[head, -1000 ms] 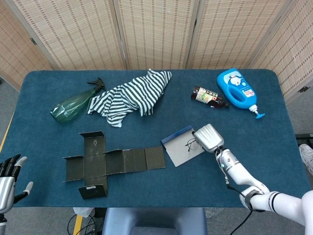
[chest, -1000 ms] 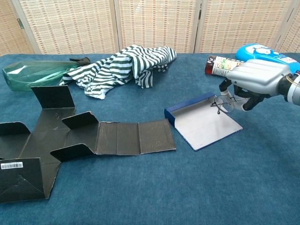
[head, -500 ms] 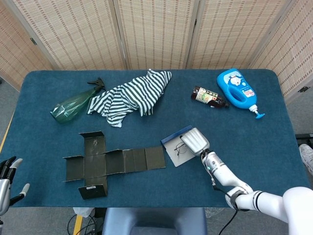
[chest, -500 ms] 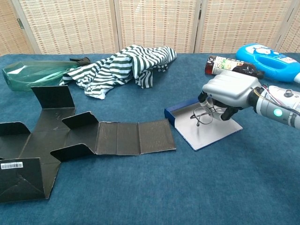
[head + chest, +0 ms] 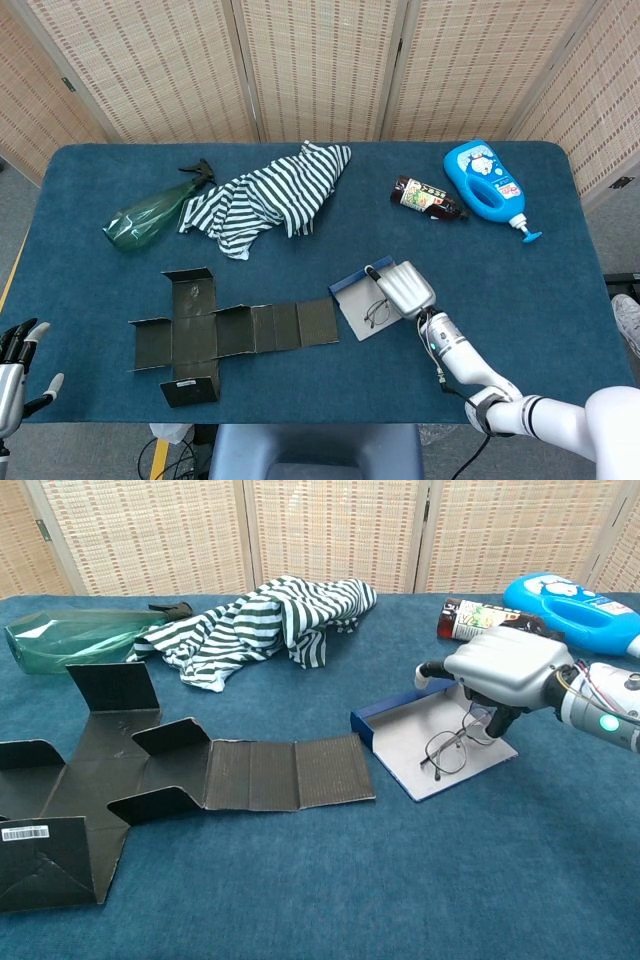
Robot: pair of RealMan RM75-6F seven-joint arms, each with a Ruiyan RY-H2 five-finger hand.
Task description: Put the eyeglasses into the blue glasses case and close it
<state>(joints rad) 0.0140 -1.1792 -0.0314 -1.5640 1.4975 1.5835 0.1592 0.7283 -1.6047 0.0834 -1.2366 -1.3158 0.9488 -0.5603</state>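
- The eyeglasses (image 5: 452,748) lie on the grey inner face of the open blue glasses case (image 5: 400,742), toward its right half, lenses toward the near edge in the chest view.
- The case sits flat on the blue surface (image 5: 560,290), its raised blue wall on the left side, just right of the flattened black cardboard box (image 5: 215,332).
- The right hand (image 5: 500,665) hangs over the far right part of the case, palm down. Its fingers (image 5: 497,720) curl downward beside the glasses; one fingertip is at or very near the frame's far end, but I cannot tell whether it grips the frame or only touches it.
- One finger of that hand points out to the left above the case's blue wall.
- The left hand (image 5: 12,360) shows only in the head view, at the lower left corner, over the near left corner of the surface, fingers spread apart and holding nothing.
- A striped cloth (image 5: 270,195) lies crumpled at the back of the surface, with a green spray bottle (image 5: 150,213) on its side just to its left.
- At the back right lie a small dark bottle (image 5: 425,196) and, next to it, a big blue pump bottle (image 5: 487,187), both on their sides.
- Woven folding screens (image 5: 320,65) stand behind the surface.
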